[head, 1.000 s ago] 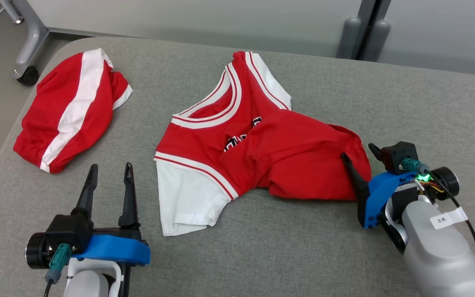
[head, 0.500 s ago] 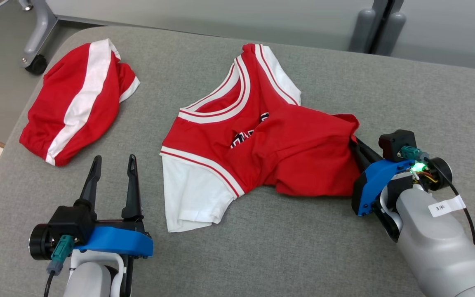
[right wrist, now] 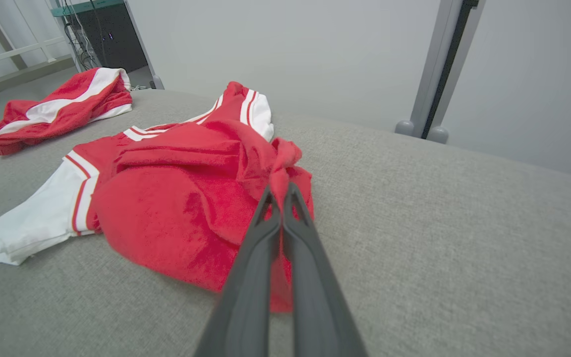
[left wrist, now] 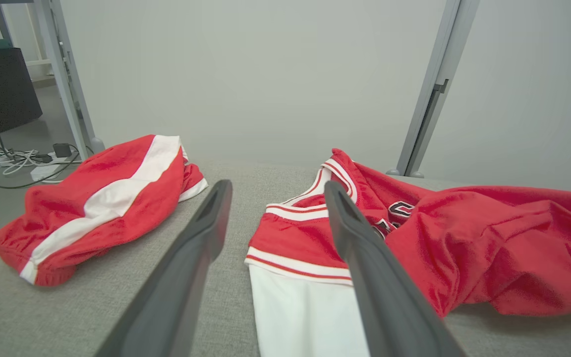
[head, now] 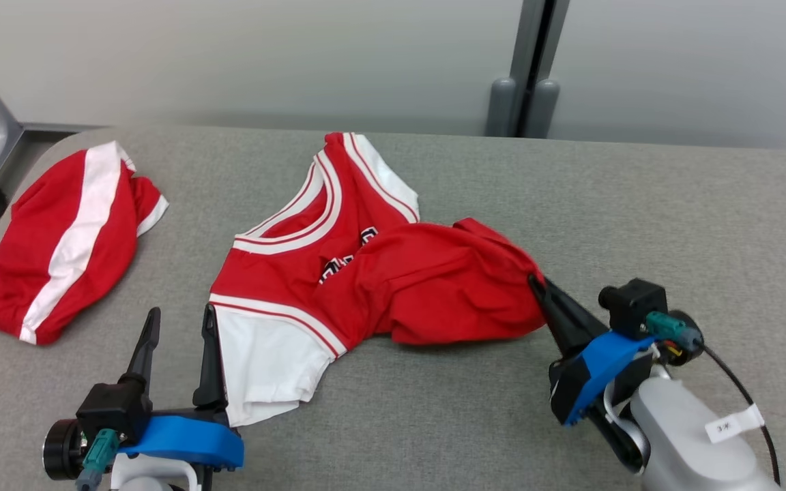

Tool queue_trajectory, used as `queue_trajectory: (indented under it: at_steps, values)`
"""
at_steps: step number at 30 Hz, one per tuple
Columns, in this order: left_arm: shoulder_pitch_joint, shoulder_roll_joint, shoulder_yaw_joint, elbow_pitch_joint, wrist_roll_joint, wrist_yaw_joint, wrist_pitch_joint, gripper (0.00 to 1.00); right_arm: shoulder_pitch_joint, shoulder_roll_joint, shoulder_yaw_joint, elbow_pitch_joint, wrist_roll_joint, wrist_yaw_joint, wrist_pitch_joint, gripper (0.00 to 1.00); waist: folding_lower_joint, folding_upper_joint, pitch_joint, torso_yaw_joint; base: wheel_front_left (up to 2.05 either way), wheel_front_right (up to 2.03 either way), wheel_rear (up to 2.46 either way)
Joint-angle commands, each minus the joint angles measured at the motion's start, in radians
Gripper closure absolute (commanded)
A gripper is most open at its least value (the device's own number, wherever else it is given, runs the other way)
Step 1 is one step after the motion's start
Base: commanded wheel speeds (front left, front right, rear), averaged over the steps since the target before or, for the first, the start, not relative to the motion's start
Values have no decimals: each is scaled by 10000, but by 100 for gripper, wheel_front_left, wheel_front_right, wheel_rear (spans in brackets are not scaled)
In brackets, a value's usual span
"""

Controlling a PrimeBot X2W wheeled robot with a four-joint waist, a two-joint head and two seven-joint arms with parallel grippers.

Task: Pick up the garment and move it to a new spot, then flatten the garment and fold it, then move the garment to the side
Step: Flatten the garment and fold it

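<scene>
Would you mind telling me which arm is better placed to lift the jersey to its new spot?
Right. The right gripper is shut on the jersey at its bunched red edge, so it could probably lift at once. The left gripper stands open beside the white sleeve, holding nothing.

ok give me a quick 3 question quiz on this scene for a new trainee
1. True or false: the right gripper is shut on an edge of the red jersey.
2. Pick one: the left gripper is A) open, holding nothing; B) shut on the jersey; C) shut on nothing.
3. Fill in: the other red garment, with the white stripe, lies on the table to the jersey's ____ (robot's own side).

Key: 1 true; 2 A; 3 left.
</scene>
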Motion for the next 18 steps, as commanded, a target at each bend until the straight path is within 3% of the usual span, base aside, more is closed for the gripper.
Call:
queue_trajectory:
  at_steps: [1,10,18]
  values:
    - [156,-8,77,39,67,-31,-26,0,477,-87,159,-463,211,5,-51,100,1,0,-399,-439,0,0,0]
    - [557,-9,136,128,42,-95,-26,0,2518,-611,1311,-2997,1072,5,46,100,1,0,-758,-986,0,0,0]
    - [824,-11,170,209,94,-131,-26,0,4404,-1345,1721,-4477,1429,5,708,100,1,0,-1122,-1095,0,0,0]
